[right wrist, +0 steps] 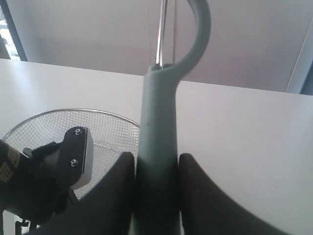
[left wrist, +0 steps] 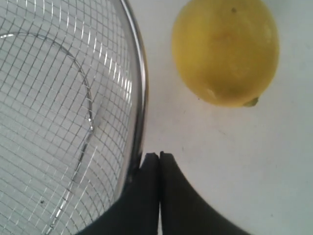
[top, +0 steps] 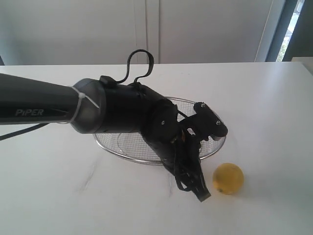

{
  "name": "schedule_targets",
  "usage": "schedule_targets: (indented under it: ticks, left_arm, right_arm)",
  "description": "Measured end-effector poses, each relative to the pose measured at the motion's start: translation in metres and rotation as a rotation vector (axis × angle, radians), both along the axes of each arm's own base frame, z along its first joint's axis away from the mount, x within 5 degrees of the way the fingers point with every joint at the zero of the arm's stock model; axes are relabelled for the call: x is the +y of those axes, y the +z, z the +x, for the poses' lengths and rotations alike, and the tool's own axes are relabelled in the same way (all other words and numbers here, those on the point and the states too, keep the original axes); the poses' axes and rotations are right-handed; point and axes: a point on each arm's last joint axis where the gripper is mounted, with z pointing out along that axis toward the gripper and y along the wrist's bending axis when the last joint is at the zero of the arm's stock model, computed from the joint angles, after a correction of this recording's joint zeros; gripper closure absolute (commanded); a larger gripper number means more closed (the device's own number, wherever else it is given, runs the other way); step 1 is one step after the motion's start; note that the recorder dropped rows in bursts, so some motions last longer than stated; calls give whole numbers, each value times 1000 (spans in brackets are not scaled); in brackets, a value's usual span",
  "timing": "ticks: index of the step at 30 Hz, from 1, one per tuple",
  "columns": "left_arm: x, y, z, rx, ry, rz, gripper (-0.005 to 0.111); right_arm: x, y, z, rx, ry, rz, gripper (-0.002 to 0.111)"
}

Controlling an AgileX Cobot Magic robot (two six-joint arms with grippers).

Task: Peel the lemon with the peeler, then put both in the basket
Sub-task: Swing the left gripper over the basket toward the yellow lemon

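Lemon (top: 228,178): skin on, lying on the white table (top: 73,196) just outside the basket's rim.
Basket (top: 120,144): wire mesh, behind the lemon, partly hidden by the left arm.
Left gripper (left wrist: 159,157): jaws pressed together, holding nothing, tips near the lemon without touching it, beside the rim.
Peeler (right wrist: 159,112): teal handle, looped head pointing away from the gripper.
Right gripper (right wrist: 156,161): fingers clamped on the peeler's handle.

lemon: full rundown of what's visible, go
The lemon is small, round-oval, bright yellow, smooth-skinned and looks whole and unpeeled, with a small greenish nub at one end. It lies on the white table, just outside the basket, not touching its rim. The shut left gripper is near but clear of it.
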Motion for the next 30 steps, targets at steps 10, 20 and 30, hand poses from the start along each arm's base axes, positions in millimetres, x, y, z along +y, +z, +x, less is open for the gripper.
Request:
schedule_targets:
  ticks: [10,20,30]
  left_arm:
    - [-3,1,7,-105,-38,-22,107]
    - [-3,30,-1,-61,20,-142,96]
    - [-26,36,-40,-72,-95,-177,16]
  right_arm:
    - [0,0,0,0,0,0,108]
    - [0,0,0,0,0,2,108]
    - [0,0,0,0,0,2,108]
